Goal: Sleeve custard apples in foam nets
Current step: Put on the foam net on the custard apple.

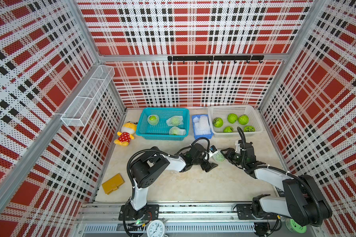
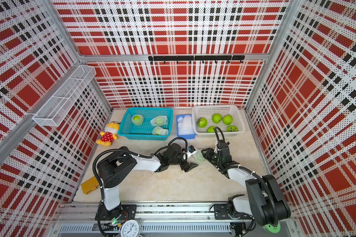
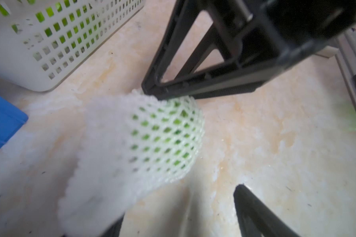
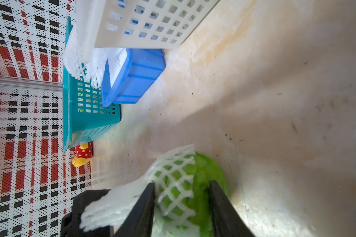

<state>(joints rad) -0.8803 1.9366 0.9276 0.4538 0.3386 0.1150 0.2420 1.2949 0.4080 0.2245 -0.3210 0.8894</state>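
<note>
A custard apple [image 4: 208, 172], bright green, hangs above the table between the two arms, with a white foam net [image 4: 173, 176] drawn partly over it. My right gripper [image 4: 182, 184] is shut on this fruit, one finger on the netted side and one on bare skin. Both top views show the netted fruit [image 1: 218, 156] [image 2: 199, 156] beside the right gripper [image 1: 224, 155] [image 2: 205, 153]. My left gripper [image 3: 179, 205] [image 1: 212, 158] stands open right next to it. The net's loose end [image 3: 103, 174] lies over one left finger; nothing is pinched.
At the back right a white basket [image 1: 253, 115] holds several bare custard apples [image 1: 232, 118]. A blue tray [image 1: 194, 119] with spare foam nets [image 1: 202, 125] stands beside it. The teal basket [image 1: 144, 115] holds three sleeved fruits. A plush toy [image 1: 125, 133] and a yellow block [image 1: 113, 183] lie at the left.
</note>
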